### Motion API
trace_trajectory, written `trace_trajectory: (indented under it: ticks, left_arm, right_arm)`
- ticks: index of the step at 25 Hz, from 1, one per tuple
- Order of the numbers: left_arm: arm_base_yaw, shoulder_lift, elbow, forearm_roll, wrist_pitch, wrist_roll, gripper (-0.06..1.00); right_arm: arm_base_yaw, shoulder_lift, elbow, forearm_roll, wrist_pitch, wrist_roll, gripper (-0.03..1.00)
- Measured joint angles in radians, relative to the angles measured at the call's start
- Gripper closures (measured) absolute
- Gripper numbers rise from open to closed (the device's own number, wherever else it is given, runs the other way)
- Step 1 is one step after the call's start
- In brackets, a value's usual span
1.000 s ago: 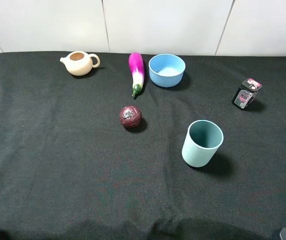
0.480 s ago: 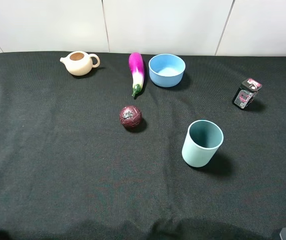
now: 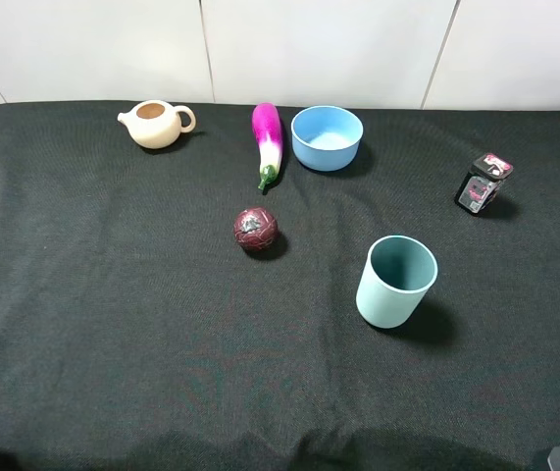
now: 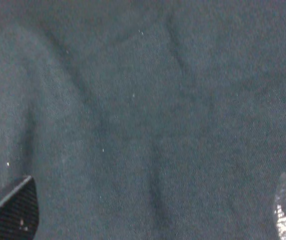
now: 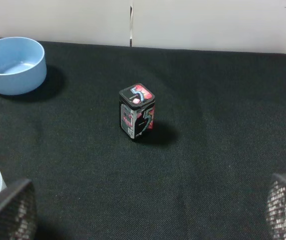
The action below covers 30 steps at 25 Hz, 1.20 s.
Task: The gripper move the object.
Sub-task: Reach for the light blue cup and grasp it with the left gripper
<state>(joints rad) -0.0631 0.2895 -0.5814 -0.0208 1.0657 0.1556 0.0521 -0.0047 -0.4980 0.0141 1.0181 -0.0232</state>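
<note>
Teal plastic, tall and handleless, the tapered cup (image 3: 395, 283) stood upright on the black cloth (image 3: 113, 324), right of centre. The right gripper (image 5: 148, 210) gaped wide and empty, the left gripper (image 4: 150, 210) seemingly likewise; the right should straddle the cup's wall squarely.

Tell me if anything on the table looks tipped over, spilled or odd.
Nothing stands out. The teal cup, blue bowl, teapot and small tin all stand upright, nothing is spilled; the black cloth is only slightly wrinkled.

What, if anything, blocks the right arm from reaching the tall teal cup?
Probably nothing, so likely yes. The cup stands alone on bare cloth, the small tin well clear of it, and the right gripper is open nearby.
</note>
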Motion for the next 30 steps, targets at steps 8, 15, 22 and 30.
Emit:
trace_trajectory:
  ticks: [8,15,22,30]
  left_arm:
    - [0.0,0.237,-0.045,-0.093,-0.001,0.058,-0.05]
    - [0.0,0.423,-0.108,-0.139,-0.003,0.116,-0.05]
    - [-0.068,0.541,-0.15,-0.15,-0.039,0.127,-0.05]
    - [-0.154,0.691,-0.204,-0.152,-0.093,0.127,-0.05]
  right_arm:
    - [0.0,0.0,0.0,0.0,0.0,0.0,0.27]
    - [0.0,0.0,0.0,0.0,0.0,0.0,0.27]
    - [0.0,0.0,0.0,0.001,0.0,0.0,0.27]
    - [0.0,0.0,0.0,0.001,0.0,0.0,0.27]
